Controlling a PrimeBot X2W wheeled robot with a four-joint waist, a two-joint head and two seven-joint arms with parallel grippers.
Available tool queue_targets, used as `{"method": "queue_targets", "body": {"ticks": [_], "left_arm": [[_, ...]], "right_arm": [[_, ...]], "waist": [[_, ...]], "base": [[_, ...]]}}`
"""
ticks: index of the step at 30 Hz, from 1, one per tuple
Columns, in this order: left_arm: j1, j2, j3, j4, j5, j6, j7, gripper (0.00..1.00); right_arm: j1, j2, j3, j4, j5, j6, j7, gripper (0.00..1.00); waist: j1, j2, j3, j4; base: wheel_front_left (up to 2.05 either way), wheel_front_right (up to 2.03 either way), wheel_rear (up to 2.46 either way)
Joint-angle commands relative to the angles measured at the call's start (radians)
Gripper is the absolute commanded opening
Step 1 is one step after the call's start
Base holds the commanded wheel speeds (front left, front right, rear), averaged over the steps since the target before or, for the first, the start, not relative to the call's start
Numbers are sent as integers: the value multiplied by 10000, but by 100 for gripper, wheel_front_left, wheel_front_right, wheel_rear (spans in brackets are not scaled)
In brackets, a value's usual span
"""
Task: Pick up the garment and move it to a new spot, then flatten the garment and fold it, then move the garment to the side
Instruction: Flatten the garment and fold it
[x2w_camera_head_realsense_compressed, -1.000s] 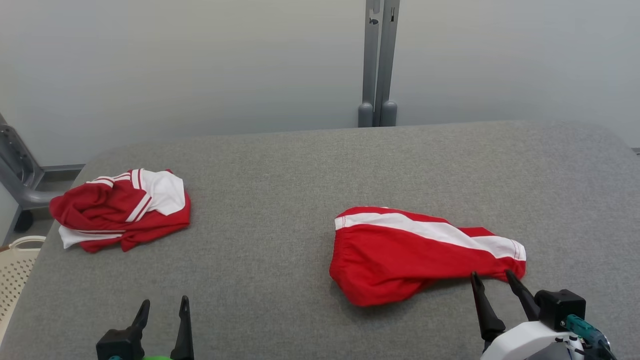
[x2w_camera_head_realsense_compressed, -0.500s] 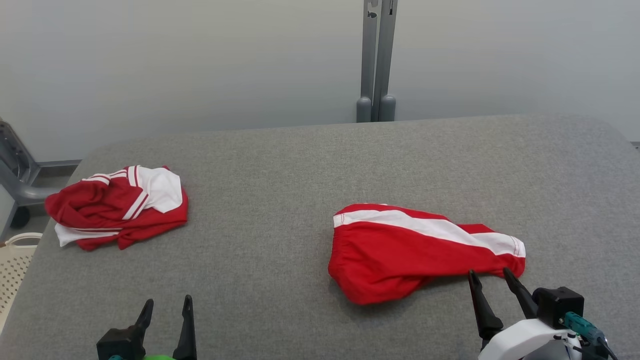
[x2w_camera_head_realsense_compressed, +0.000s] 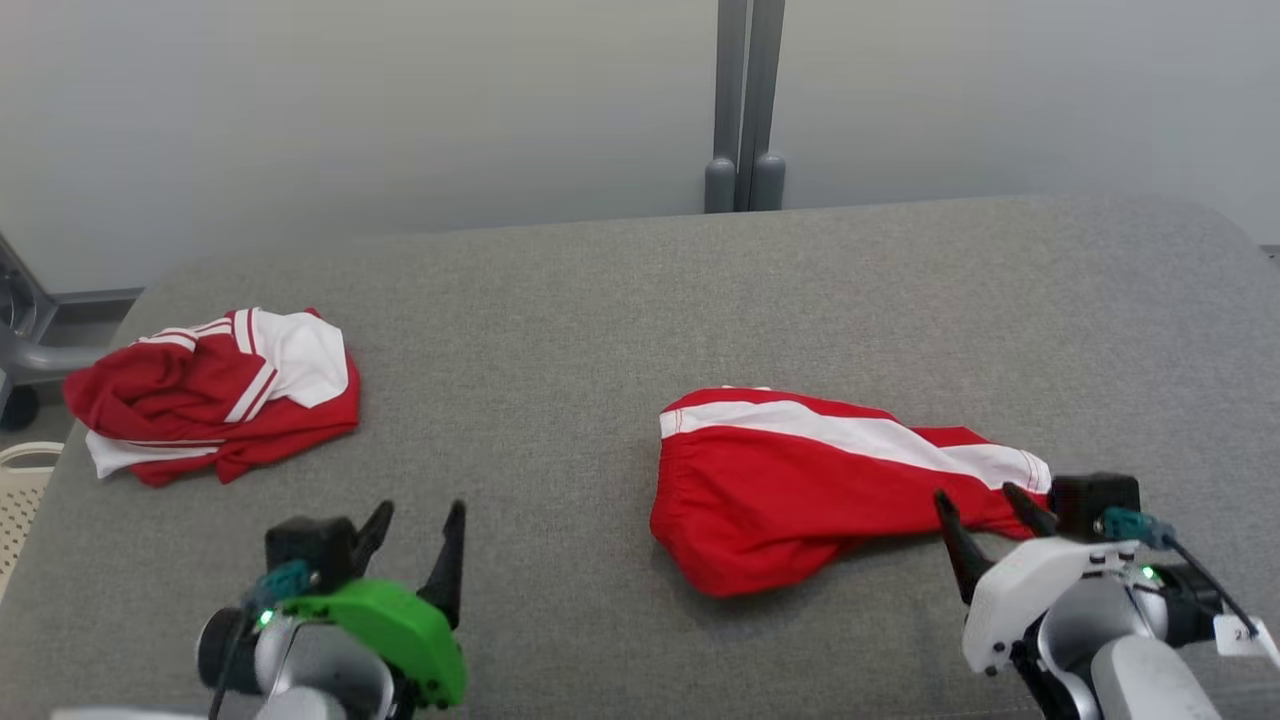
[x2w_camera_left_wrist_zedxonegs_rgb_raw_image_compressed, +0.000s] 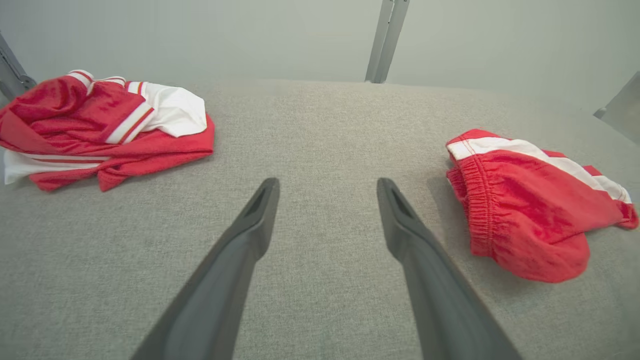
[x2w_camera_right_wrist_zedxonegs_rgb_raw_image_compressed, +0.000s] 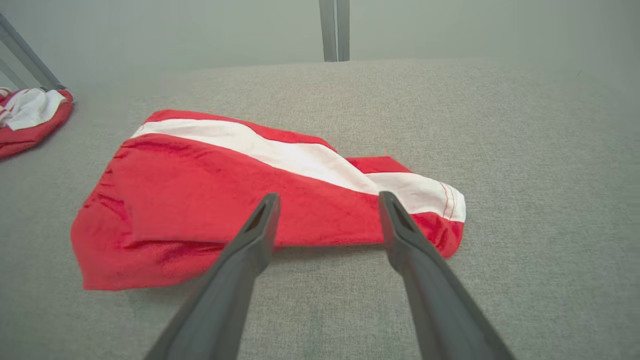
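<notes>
Far left of shorts (x2w_camera_head_realsense_compressed: 790, 500), crumpled jersey (x2w_camera_head_realsense_compressed: 190, 395)

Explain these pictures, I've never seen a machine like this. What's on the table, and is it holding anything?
A two-armed robot is at a grey padded table. One picture looks down from its head; the other two come from wrist cameras, looking along each gripper's two dark fingers. On the table lie red-and-white shorts and, further left, a crumpled red-and-white top. The left gripper and right gripper are open and hold nothing; the right one points at the shorts' near edge.
</notes>
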Motion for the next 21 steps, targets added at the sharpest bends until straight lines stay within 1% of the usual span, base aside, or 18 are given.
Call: {"method": "queue_targets", "body": {"ticks": [1, 2, 4, 8, 11, 14, 15, 18, 21], "left_arm": [[-647, -182, -175, 172, -193, -214, 463, 100], [-979, -192, -370, 294, -134, -335, 768, 100], [-1624, -389, -610, 636, -305, -431, 1473, 100], [-2878, -769, -1089, 1219, -539, -451, 2815, 100], [-3633, -988, -1448, 1539, -827, -470, 3655, 100], [-4357, -1093, -1756, 1667, -1098, -322, 4148, 100], [-4749, -1131, -1961, 1760, -1295, -209, 4438, 100], [-5327, -1153, -2352, 1862, -1636, -20, 4885, 100], [-5829, -1158, -2810, 1887, -2125, 296, 5129, 100]], "right_arm": [[-407, -195, -79, 20, -317, -3, 495, 100], [-586, -208, -178, 73, -282, -5, 865, 100], [-978, -322, -279, 191, -306, -2, 1618, 100], [-1753, -619, -518, 447, -364, -5, 3025, 100], [-2314, -793, -682, 544, -218, -3, 3751, 100], [-2785, -885, -800, 624, -218, -3, 4100, 100], [-3098, -921, -785, 703, -247, -3, 4184, 100], [-3526, -1056, -672, 860, -346, -3, 4063, 100], [-3925, -1061, -537, 1090, -489, -5, 3922, 100]], "waist": [[0, 0, 297, -13], [0, 0, 417, -23], [0, 0, 628, -65], [0, 0, 1171, -178], [0, 0, 1551, -265], [0, 0, 1898, -370], [0, 0, 2124, -437], [0, 0, 2426, -498], [0, 0, 2729, -602]], "base": [[0, 0, 0], [0, 0, 0], [0, 0, 0], [0, 0, 0], [0, 0, 0], [0, 0, 0], [0, 0, 0], [0, 0, 0], [0, 0, 0]]}}
